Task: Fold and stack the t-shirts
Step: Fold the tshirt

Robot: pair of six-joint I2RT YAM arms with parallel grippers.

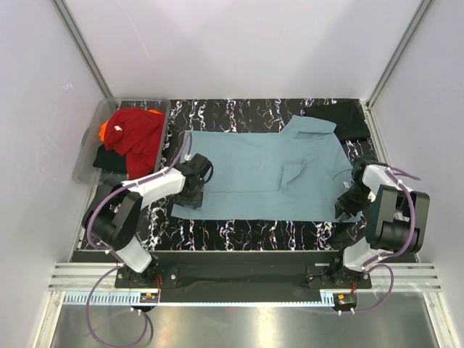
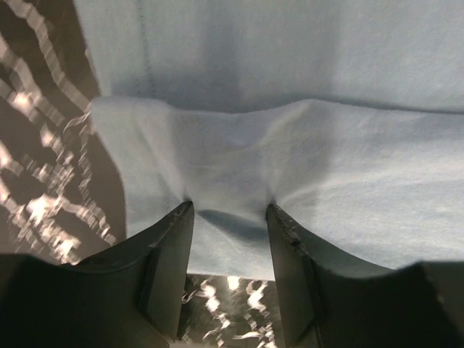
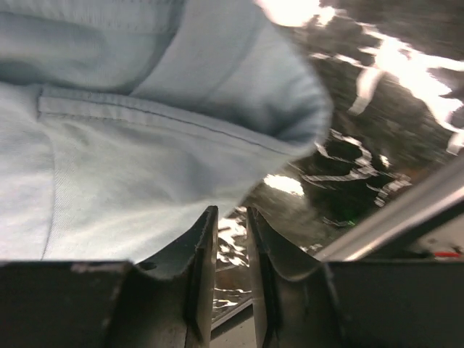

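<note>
A dusty teal-blue t-shirt (image 1: 254,174) lies spread flat across the black marbled table (image 1: 246,230), with a sleeve folded in near its right side. My left gripper (image 1: 196,194) sits at the shirt's left edge. In the left wrist view this gripper (image 2: 229,210) is open, and the shirt's edge (image 2: 290,145) lies bunched between its fingers. My right gripper (image 1: 349,199) is at the shirt's near right corner. Its jaws (image 3: 230,212) stand a narrow gap apart with only table showing between them, and the teal fabric (image 3: 109,181) lies just beyond the left fingertip.
A clear plastic tub (image 1: 85,161) at the left holds a red shirt (image 1: 138,134), an orange one (image 1: 107,129) and a black one (image 1: 109,159). Another black shirt (image 1: 344,116) lies at the back right. White walls enclose the table, and a metal rail (image 3: 391,217) runs close to my right gripper.
</note>
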